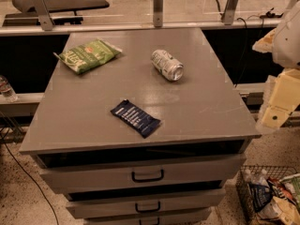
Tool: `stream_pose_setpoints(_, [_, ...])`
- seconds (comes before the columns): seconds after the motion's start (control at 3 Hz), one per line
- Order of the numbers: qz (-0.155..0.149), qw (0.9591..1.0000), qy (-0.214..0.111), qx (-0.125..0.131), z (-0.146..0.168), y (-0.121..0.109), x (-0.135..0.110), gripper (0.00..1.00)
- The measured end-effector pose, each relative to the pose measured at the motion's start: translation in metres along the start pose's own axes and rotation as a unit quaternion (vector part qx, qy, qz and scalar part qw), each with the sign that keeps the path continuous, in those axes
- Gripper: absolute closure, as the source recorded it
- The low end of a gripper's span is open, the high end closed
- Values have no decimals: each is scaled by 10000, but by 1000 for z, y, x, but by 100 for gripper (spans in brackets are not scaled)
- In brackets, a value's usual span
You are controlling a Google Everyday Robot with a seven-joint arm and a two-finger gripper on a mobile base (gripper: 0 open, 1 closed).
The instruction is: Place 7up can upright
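The 7up can [167, 64] lies on its side on the grey cabinet top [201, 107], right of centre toward the back. Its pale body carries green markings and its shiny silver end faces front right. My gripper [276, 109] hangs off the right edge of the cabinet, beside and below the white arm housing [288, 36]. It is well to the right of the can, not touching it, and holds nothing that I can see.
A green snack bag [89, 55] lies at the back left of the top. A dark blue snack bar [135, 118] lies near the front centre. Drawers with black handles [147, 176] are below. A wire basket of packets [272, 196] stands on the floor at right. A water bottle [5, 89] is at far left.
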State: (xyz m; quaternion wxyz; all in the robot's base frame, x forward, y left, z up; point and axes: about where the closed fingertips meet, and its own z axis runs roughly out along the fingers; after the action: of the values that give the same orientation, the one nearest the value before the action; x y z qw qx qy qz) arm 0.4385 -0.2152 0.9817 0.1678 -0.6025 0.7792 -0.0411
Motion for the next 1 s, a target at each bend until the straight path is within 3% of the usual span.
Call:
stream_pose_setpoints(0.33, [4, 10000, -19, 14, 1, -2, -2, 0])
stream_pose_setpoints(1.0, [181, 9977, -560, 339, 45, -58, -71, 0])
